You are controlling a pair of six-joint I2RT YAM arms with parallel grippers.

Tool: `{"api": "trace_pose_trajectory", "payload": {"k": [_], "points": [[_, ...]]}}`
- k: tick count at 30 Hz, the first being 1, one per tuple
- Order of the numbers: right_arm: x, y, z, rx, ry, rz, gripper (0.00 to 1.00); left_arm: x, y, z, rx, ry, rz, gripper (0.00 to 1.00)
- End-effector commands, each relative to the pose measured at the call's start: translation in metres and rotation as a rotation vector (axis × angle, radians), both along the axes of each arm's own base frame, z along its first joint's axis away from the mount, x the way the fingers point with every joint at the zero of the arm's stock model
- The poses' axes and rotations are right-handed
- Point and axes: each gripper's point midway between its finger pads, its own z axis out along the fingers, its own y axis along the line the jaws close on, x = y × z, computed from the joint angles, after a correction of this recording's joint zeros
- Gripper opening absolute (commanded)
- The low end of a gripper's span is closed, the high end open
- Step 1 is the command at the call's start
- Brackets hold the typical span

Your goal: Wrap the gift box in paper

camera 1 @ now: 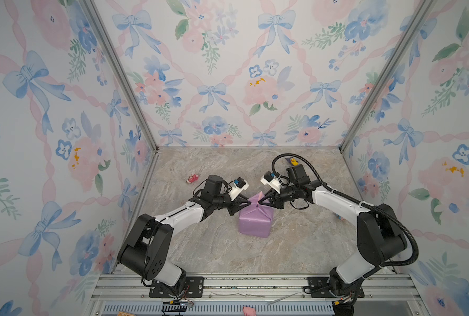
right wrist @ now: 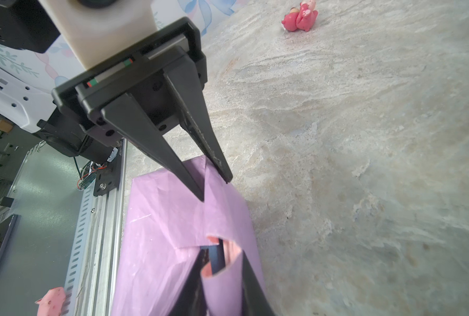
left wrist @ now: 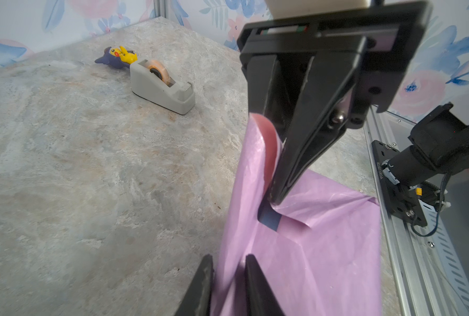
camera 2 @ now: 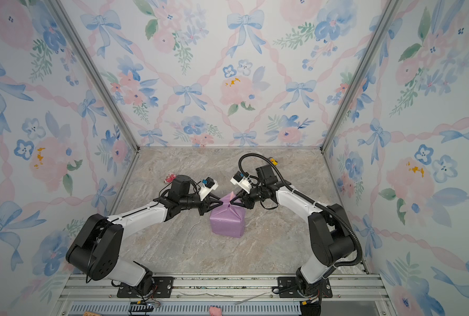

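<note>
The gift box stands mid-table, almost wholly covered by the lilac paper (camera 1: 255,221) (camera 2: 228,221). Only a navy sliver of the gift box (left wrist: 269,220) (right wrist: 217,257) shows through a gap at the far top edge. My left gripper (camera 1: 249,203) (left wrist: 226,273) reaches in from the left and is part open around a raised fold of paper there. My right gripper (camera 1: 259,202) (right wrist: 222,273) faces it from the right, closing round a curled flap whose pink underside shows. The two sets of tips almost meet above the box.
A grey tape dispenser (left wrist: 162,87) and a yellow-and-purple toy (camera 1: 292,161) sit at the back right. A pink toy (camera 1: 193,178) lies at the back left. Another pink toy (camera 1: 248,310) rests on the aluminium rail at the front edge.
</note>
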Motion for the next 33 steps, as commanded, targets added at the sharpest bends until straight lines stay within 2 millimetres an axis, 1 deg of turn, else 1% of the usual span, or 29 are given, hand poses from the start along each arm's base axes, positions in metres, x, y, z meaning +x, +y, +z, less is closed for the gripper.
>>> {"api": "trace_pose_trajectory", "payload": {"k": [1,2,5,6,8,12,14,19,23,28,33], "points": [[-0.005,0.011,0.005,0.067,0.016,0.029,0.16,-0.006,0.001,-0.012,0.033,0.014,-0.002,0.23],[-0.005,0.011,0.004,0.068,0.017,0.029,0.16,-0.004,0.002,-0.012,0.036,0.010,0.006,0.23],[-0.006,0.015,0.005,0.069,0.003,0.037,0.11,-0.002,0.003,-0.012,0.042,0.005,0.018,0.23],[-0.005,0.017,-0.002,0.060,0.017,0.038,0.08,-0.002,0.003,-0.012,0.042,0.004,0.019,0.23],[-0.005,0.020,-0.007,0.053,0.018,0.042,0.05,-0.003,0.001,-0.010,0.037,0.001,0.012,0.23],[-0.008,0.022,-0.013,0.017,-0.028,0.068,0.00,-0.005,-0.002,-0.001,0.012,0.001,-0.013,0.33],[-0.009,0.020,-0.014,0.002,-0.066,0.085,0.00,-0.005,-0.003,0.001,0.016,-0.003,-0.025,0.34],[-0.013,0.017,-0.007,-0.005,-0.179,0.172,0.00,-0.011,-0.005,-0.003,0.046,0.046,-0.084,0.35],[-0.011,0.017,0.002,-0.004,-0.215,0.199,0.00,-0.013,-0.004,-0.002,0.038,0.065,-0.098,0.37],[-0.015,0.017,0.013,0.029,-0.265,0.247,0.00,-0.013,0.001,-0.004,0.058,0.076,-0.089,0.37],[-0.019,0.017,0.015,0.044,-0.278,0.285,0.00,-0.013,0.001,-0.008,0.061,0.088,-0.097,0.37]]}}
